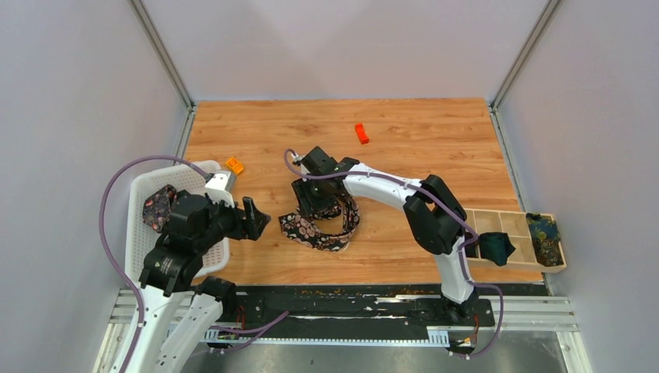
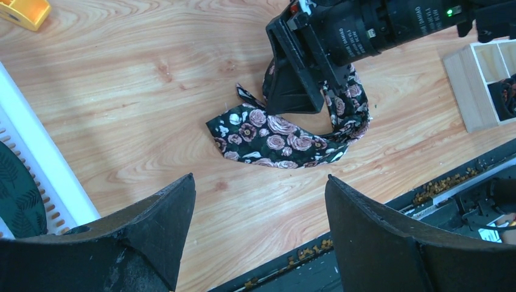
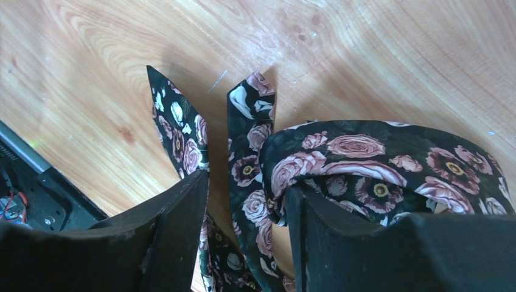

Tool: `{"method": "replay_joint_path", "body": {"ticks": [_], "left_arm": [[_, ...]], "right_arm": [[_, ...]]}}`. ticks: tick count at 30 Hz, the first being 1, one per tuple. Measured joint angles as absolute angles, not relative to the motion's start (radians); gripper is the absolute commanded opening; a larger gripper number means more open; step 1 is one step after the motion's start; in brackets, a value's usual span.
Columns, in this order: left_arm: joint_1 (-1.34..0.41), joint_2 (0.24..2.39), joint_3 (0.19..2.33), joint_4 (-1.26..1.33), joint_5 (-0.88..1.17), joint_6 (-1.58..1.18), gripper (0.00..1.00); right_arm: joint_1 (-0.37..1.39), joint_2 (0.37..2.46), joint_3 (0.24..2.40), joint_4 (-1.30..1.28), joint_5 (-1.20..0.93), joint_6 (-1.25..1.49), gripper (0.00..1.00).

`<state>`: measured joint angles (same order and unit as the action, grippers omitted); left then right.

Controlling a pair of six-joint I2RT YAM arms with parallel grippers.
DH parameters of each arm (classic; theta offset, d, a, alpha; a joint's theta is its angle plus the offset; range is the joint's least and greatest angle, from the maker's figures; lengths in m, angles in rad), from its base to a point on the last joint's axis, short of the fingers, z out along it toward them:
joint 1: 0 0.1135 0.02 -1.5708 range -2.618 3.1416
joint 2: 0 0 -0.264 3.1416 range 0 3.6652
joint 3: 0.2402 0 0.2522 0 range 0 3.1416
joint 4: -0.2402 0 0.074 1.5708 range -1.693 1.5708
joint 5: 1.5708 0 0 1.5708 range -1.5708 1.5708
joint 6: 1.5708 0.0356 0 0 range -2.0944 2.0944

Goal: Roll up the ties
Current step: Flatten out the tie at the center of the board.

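The soft black necktie with pink-white roses (image 2: 274, 137) lies bunched on the wooden tabletop (image 2: 122, 91), right under my right pincer (image 3: 243, 188). One narrow strip of it runs through the gap between that pincer's fingers (image 3: 173, 237), and a folded loop bulges over the outer side of the other finger. The jaws stand apart, straddling the strip rather than pinching it. I read that as the start of a roll, with cloth wrapped round one finger as a core.

My left pincer (image 2: 260, 181) hovers beside the right one, spread wide and empty. It faces the tie's broad end, probably ready to pin it flat. Behind the left pincer, a white plastic basket (image 1: 148, 249) holds another patterned tie (image 1: 159, 208). Past the right arm, a wooden compartment tray (image 1: 509, 221) holds a rolled dark teal tie (image 1: 494, 247).
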<state>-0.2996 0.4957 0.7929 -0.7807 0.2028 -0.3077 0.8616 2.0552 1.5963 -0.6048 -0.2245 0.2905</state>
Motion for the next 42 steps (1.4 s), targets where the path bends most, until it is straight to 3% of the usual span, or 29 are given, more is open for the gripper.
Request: {"method": "replay_joint_path", "body": {"ticks": [9,18,30,33,34,37,42], "left_arm": [[-0.300,0.487,0.791,-0.782,0.200,-0.308,0.83],[-0.300,0.486,0.787,-0.782,0.200,-0.308,0.82],[-0.300,0.502,0.782,-0.782,0.189,-0.308,0.82],[-0.300,0.512,0.782,-0.782,0.180,-0.308,0.82],[-0.300,0.516,0.782,-0.783,0.177,-0.308,0.82],[-0.300,0.526,0.782,-0.784,0.173,-0.308,0.82],[-0.300,0.533,0.782,-0.788,0.172,-0.308,0.81]], "right_arm": [[0.862,2.118,1.622,-0.585,-0.176,0.302,0.14],[0.862,2.125,1.680,-0.591,-0.202,0.301,0.09],[0.802,2.099,1.813,-0.542,-0.440,0.293,0.07],[0.738,2.142,1.875,-0.480,-0.524,0.315,0.15],[0.712,2.170,1.908,-0.459,-0.554,0.331,0.33],[0.632,2.283,2.024,-0.382,-0.635,0.391,0.59],[0.530,2.508,2.283,-0.376,-0.693,0.443,0.69]]}}
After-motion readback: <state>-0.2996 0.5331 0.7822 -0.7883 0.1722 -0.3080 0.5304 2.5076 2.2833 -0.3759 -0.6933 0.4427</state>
